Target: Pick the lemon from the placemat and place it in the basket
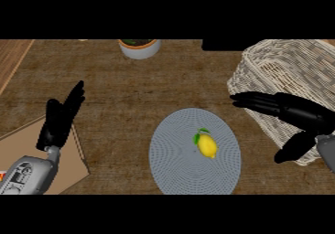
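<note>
A yellow lemon (207, 146) with a small green leaf lies near the middle of the round grey placemat (177, 169). The white wicker basket (292, 68) stands at the right, behind my right hand. My right hand (302, 116) hovers in front of the basket, to the right of the lemon and apart from it, fingers stretched leftward and thumb pointing down, holding nothing. At the left, my left hand (59, 121) rests open with fingers up, far from the lemon.
A white pot with a plant (139, 47) stands at the back centre. A brown board (35, 151) lies under my left forearm at the lower left. A dark object (224, 44) sits at the back beside the basket.
</note>
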Controlling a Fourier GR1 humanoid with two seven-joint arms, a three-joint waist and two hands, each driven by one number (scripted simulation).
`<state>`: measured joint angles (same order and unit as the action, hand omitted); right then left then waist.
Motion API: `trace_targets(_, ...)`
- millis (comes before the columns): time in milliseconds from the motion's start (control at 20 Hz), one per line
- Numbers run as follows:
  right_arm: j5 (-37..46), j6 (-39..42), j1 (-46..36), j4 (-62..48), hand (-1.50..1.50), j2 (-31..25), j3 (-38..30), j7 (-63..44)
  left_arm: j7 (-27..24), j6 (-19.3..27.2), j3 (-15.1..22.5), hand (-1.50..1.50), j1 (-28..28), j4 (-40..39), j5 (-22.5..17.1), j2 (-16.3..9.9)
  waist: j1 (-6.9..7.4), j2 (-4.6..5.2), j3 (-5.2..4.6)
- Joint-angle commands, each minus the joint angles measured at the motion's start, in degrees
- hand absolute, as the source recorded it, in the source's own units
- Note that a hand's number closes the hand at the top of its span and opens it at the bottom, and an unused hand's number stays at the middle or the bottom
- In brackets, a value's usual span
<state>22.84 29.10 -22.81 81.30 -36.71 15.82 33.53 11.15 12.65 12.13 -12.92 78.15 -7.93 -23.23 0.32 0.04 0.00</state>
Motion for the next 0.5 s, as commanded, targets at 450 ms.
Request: trace_targets(450, 11.2, -4.4, 1.6, -7.6, -1.5, 11.5, 3.8, 4.0, 1.7, -3.1, -3.5, 0.0, -1.0, -0.3, 4.4, 4.2, -0.02, 0.0, 0.02)
